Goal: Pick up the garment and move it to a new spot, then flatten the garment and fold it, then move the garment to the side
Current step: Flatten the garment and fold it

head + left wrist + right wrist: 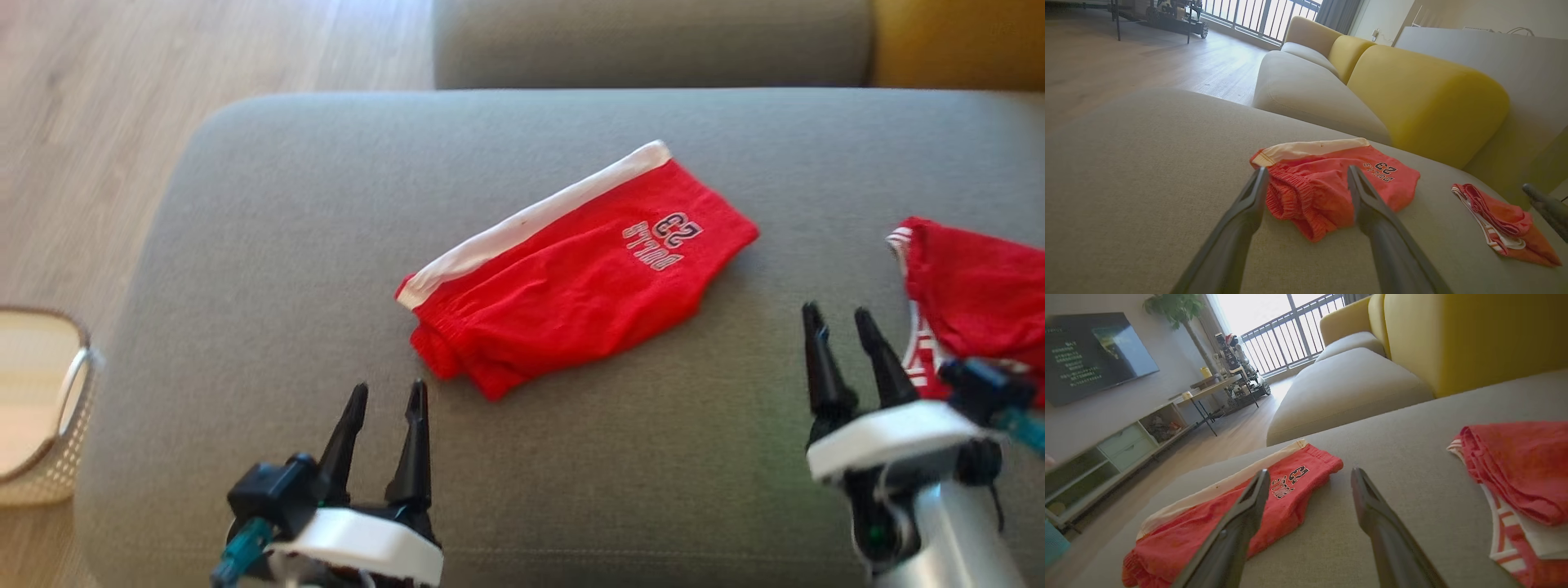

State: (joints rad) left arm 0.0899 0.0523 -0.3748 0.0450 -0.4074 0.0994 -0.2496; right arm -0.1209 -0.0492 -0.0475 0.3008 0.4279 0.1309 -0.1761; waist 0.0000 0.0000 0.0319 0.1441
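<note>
1. Held the left gripper [389, 388] and right gripper [835, 312] low over the cushion [245, 245], both pairs of jaws spread wide with nothing between them.
2. Faced the shorts [571, 269], lying flat just ahead of the left jaws and ahead and to the left of the right jaws, touching neither.
3. Showed the shorts doubled over, white band along the far edge and waistband end nearest the left jaws. Looked folded already, with only the move to the side not yet done.
4. Had a second red garment [980, 286] bunched just to the right of the right jaws, seemingly parked there to leave the middle free for work.
5. Appeared poised for a two-sided pick, one pair of jaws per end, likely so the fold would hold during the carry.
</note>
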